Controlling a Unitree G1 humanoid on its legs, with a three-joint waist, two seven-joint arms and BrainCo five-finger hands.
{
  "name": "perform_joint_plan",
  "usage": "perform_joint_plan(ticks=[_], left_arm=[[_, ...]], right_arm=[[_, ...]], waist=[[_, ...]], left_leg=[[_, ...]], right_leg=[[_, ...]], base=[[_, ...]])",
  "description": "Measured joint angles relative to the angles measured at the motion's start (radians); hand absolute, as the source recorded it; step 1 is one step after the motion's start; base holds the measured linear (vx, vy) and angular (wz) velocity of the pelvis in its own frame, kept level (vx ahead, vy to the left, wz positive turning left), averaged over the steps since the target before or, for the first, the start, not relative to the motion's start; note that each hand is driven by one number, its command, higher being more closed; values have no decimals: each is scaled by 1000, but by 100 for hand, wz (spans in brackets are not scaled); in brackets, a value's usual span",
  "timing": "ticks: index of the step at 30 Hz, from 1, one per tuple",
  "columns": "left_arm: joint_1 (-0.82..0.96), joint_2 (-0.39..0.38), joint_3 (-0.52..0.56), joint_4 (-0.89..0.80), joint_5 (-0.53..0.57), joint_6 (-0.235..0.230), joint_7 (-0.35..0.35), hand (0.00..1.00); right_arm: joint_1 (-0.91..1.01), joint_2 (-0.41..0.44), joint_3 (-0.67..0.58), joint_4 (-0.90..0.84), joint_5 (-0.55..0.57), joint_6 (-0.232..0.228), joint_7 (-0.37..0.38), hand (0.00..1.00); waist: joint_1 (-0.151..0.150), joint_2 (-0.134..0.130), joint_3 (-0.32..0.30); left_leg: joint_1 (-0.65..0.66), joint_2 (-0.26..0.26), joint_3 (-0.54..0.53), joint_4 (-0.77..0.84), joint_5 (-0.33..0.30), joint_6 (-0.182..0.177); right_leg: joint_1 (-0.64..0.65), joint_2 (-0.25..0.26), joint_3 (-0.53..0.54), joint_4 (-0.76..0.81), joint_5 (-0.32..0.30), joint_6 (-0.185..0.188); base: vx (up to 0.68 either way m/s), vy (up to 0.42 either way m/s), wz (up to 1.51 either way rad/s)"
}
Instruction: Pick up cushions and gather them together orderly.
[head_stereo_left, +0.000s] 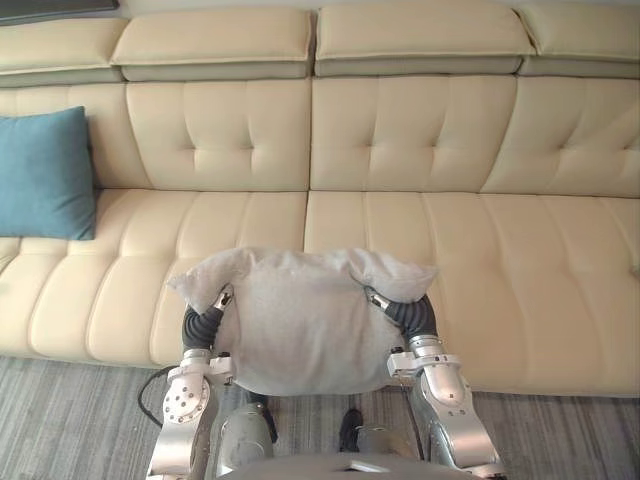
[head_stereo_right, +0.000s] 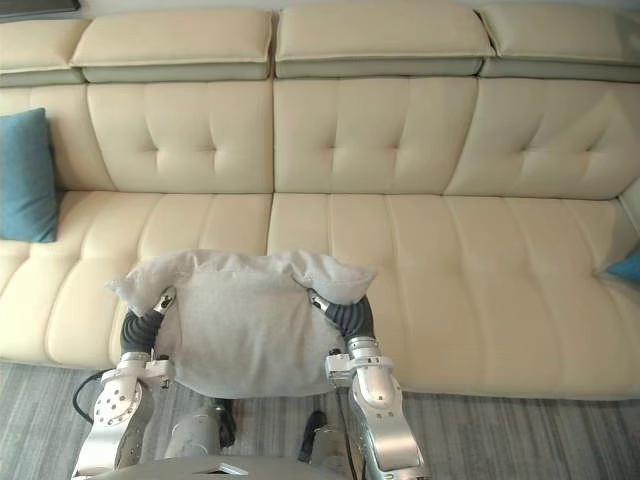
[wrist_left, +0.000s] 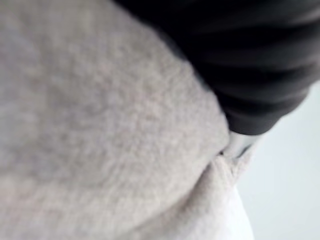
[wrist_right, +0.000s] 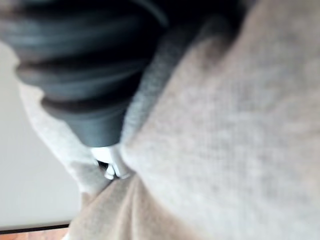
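We have the grey cushion (head_stereo_left: 300, 320) up off the sofa (head_stereo_left: 480, 260), held between our two hands over the front edge of the seat, near its middle. The left hand (head_stereo_left: 220, 299) is sunk into one side and the right hand (head_stereo_left: 384, 302) into the other, with the cushion's upper corners flopping over both. Each hand is buried in the cloth, so we cannot tell whether it is closed on the fabric or merely pressing flat. We judge the cushion light and very soft. It sags and bulges between the hands, so it is best taken by its two sides with an even squeeze, and the loose cover may slip if we ease off. A blue cushion (head_stereo_left: 42, 172) leans on the backrest at the sofa's left end. The corner of another blue cushion (head_stereo_right: 627, 266) shows at the right end.
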Motion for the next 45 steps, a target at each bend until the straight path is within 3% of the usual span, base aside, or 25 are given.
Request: perform_joint_plan(ticks=[5, 12, 19, 23, 28, 33, 35, 40, 41, 45], left_arm=[[12, 4, -1, -25, 0, -1, -11, 100], [30, 1, -14, -20, 0, 0, -22, 100], [-31, 4, -22, 81, 1, 0, -18, 100], [-138, 35, -20, 159, 2, 0, 21, 100], [-326, 98, -11, 168, 43, 2, 101, 100], [-650, 170, -2, 227, 61, 3, 230, 100], [-836, 202, -4, 272, 72, 3, 304, 100], [-1173, 279, -11, 393, 109, 3, 405, 100], [-1284, 295, -5, 444, 128, 3, 441, 100], [-1407, 319, 8, 536, 138, 11, 469, 100]], right_arm=[[15, 10, -2, -7, 4, 0, 2, 100], [46, 39, -23, -7, 4, 0, 3, 100], [19, 42, -43, 27, -2, 1, 0, 100], [-141, 41, -40, 167, -47, 1, -44, 100], [-363, 39, -40, 215, -79, 19, -105, 100], [-660, 49, -54, 247, -81, 21, -246, 100], [-822, 49, -88, 280, -106, 20, -315, 100], [-1161, 13, -159, 418, -159, 21, -409, 100], [-1264, -9, -166, 460, -175, 21, -447, 100], [-1421, -22, -179, 587, -199, 22, -480, 100]], waist=[[-10, -1, -2], [-6, -5, -12], [-25, -16, -43], [-29, -26, -46], [-25, -37, -37], [-25, -60, 3], [-21, -59, 26], [-13, -50, 94], [-12, -46, 143], [-15, -44, 171]], left_leg=[[11, -43, 12, -32, -30, -14], [40, -61, 34, -149, 77, -20], [76, -74, 31, -201, 87, -26], [74, -79, 36, -251, 113, -29], [3, -80, 39, -268, 137, -16], [-73, -76, 41, -268, 157, -6], [-133, -77, 36, -271, 180, 5], [-215, -89, -31, -361, 275, 6], [-247, -89, -50, -361, 294, 7], [-330, -86, -94, -361, 324, 2]], right_leg=[[8, -28, 12, -20, 5, 23], [12, -21, 18, -90, 58, 37], [60, -5, 13, -161, 77, 44], [46, 16, 29, -217, 109, 44], [-34, 27, 64, -237, 152, 39], [-119, 34, 87, -241, 188, 32], [-179, 34, 91, -242, 208, 32], [-289, 44, 91, -260, 259, 27], [-314, 45, 90, -264, 275, 25], [-394, 47, 87, -266, 296, 21]], base=[[-66, 126, 7], [45, 10, 2], [105, 1, -1], [11, 11, -12], [-10, 15, -18], [-85, 15, -11], [-125, 15, -1], [-118, -2, -3], [-70, 9, 4], [-42, -6, 1]])
